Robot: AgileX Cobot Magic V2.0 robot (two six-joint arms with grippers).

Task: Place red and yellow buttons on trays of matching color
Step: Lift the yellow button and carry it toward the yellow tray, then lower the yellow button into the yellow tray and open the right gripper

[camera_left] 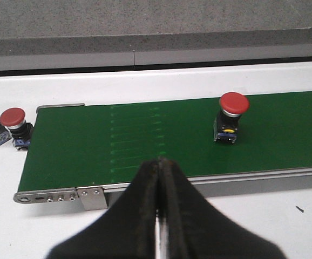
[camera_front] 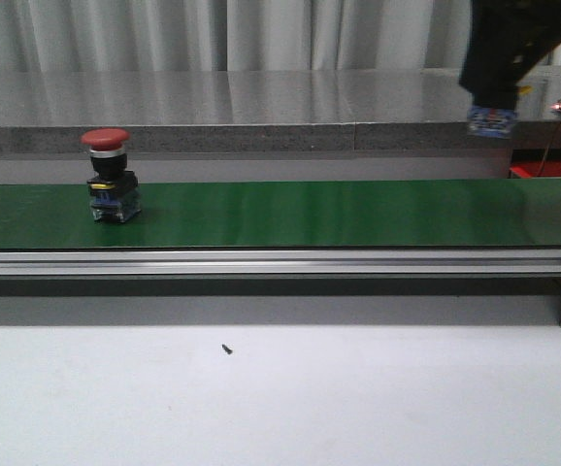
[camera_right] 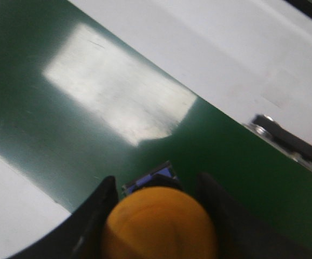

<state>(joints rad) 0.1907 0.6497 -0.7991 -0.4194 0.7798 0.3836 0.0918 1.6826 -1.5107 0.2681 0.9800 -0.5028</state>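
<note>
Overhead, right jaws clamp a domed yellow button (camera_right: 158, 224) above the smooth green belt (camera_front: 358, 214).

Smooth, faintly glossy green conveyor belt (camera_front: 339, 214) on a brushed aluminium rail (camera_front: 261, 262); glossy plastic red mushroom-cap button (camera_front: 106, 139)

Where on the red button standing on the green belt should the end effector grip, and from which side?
Grip the red button from above, probably on the narrow neck beneath its wide mushroom cap; it stands upright on the green belt, nothing beside it.
</note>
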